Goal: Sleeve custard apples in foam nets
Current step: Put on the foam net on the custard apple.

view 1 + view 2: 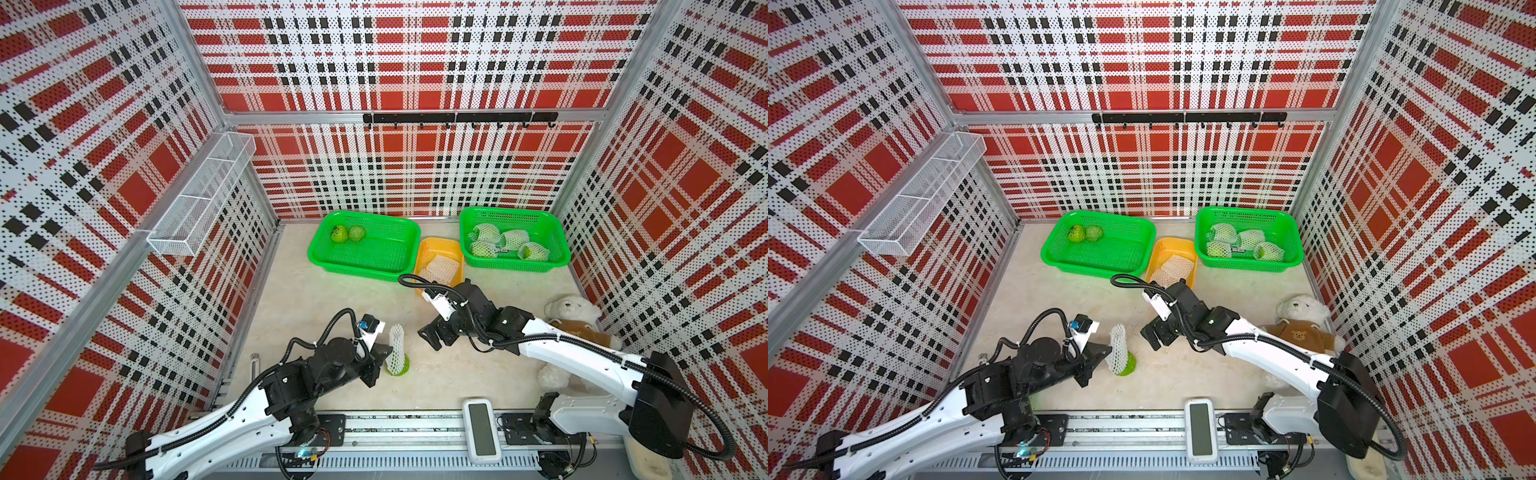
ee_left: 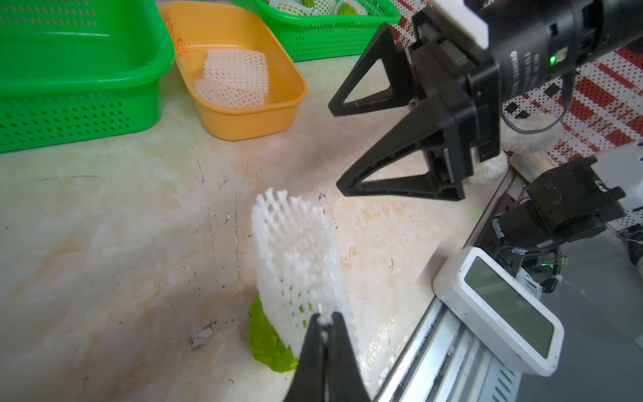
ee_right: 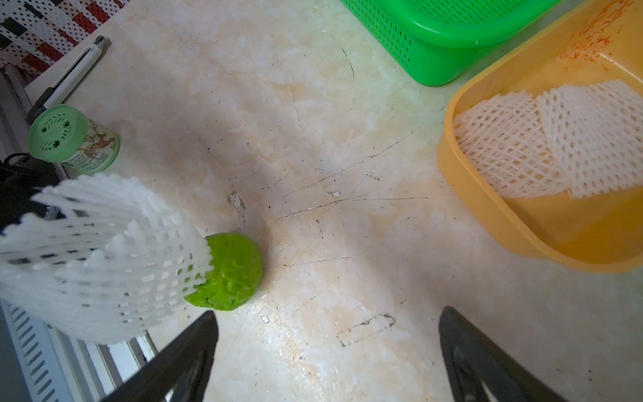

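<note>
Plaid perforated walls [image 1: 415,62] box in your scuffed, cream marble-look table [image 1: 324,299]. Near its 6 o'clock edge the foam net [image 1: 397,345] stands almost upright, long axis vertical and mouth up. A custard apple [image 1: 402,369] pokes out underneath, resting on the table. Your left gripper [image 2: 325,318] pinches the net's side from 9 o'clock. Your right gripper [image 1: 431,336] gapes wide and empty at the net's 2 o'clock.

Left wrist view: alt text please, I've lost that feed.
The left end effector is shut on a white foam mesh net that partly covers a bumpy green custard apple on the pale table. The right end effector hangs open beyond, with a yellow plastic tub of spare nets farther back.
</note>
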